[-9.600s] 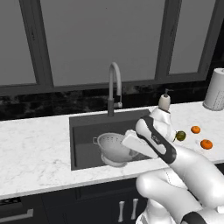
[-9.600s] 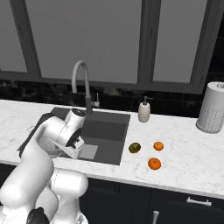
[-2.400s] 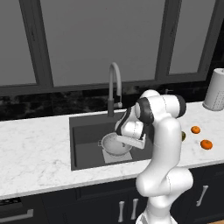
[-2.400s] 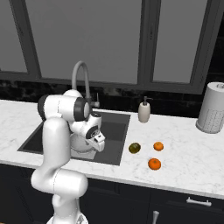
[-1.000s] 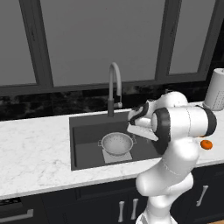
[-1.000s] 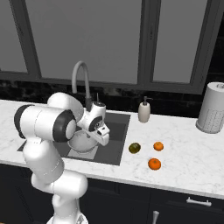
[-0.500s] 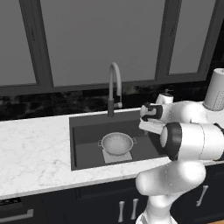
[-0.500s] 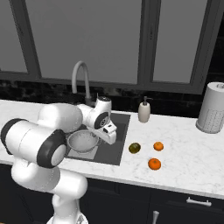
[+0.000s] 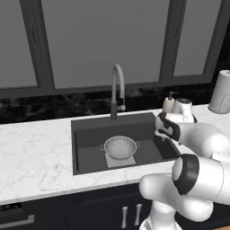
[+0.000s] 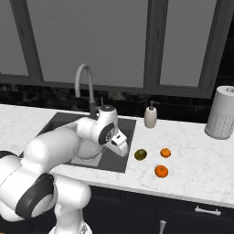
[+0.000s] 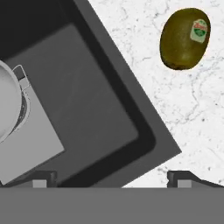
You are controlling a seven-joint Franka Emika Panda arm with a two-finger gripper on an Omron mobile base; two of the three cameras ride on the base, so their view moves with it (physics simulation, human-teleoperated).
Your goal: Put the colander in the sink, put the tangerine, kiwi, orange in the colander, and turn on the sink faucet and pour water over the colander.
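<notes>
The silver colander stands upright on the lighter patch at the bottom of the dark sink. My gripper hangs open and empty over the sink's right edge. In the hand view the gripper looks down on the sink corner, with the colander at the left and the kiwi on the counter at the upper right. The kiwi, the tangerine and the orange lie on the white counter right of my gripper. The faucet stands behind the sink with no stream showing.
A soap dispenser stands at the back of the counter right of the sink. A paper towel roll stands at the far right. Dark window panels rise behind the marbled counter.
My arm has swung from above the colander to the right, to the sink's right edge and nearer the kiwi. The colander stays in the sink. The jaws remain open.
</notes>
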